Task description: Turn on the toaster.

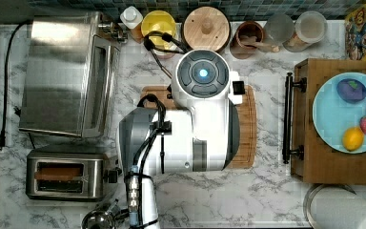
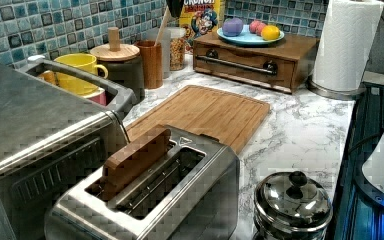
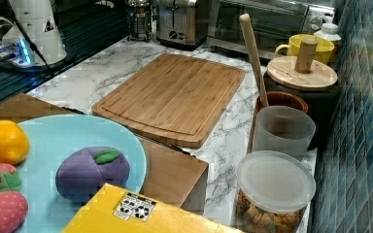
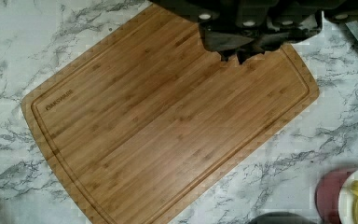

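Gripper (image 4: 242,51) hangs above the bamboo cutting board (image 4: 168,116), its dark fingertips drawn together with nothing between them, clear of the board surface. Arm (image 1: 190,129) spans the board in the top view, its wrist over the board's middle. Toaster (image 1: 69,172) stands well apart from the gripper, at the top view's lower left on the marble counter (image 1: 248,195), just below the larger toaster oven (image 1: 69,76). A brown slice (image 2: 135,160) stands in one of its slots. A steel lidded pot (image 2: 292,202) sits just beside the toaster.
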### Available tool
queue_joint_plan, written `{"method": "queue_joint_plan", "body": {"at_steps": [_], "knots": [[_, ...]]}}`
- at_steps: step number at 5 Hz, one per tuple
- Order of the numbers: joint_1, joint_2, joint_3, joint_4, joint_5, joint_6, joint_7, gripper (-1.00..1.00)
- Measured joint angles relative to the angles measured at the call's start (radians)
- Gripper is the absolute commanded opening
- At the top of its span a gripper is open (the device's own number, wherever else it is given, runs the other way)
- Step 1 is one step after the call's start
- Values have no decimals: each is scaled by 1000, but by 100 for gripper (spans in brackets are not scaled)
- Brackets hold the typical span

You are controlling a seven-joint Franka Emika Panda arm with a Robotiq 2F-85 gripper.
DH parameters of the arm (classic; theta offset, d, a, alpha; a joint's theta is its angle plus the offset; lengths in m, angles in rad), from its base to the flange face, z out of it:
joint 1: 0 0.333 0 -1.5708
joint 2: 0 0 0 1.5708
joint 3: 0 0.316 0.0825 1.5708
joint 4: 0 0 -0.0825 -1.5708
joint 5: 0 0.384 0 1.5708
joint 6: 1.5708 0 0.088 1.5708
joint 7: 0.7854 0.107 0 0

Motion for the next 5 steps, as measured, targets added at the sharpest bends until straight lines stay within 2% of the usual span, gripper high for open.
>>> {"method": "queue_joint_plan", "body": {"at_steps": [3, 5], "knots": [[2, 9, 4, -20, 7, 41, -17, -100], [9, -41, 48, -146, 7, 145, -44, -100]]}}
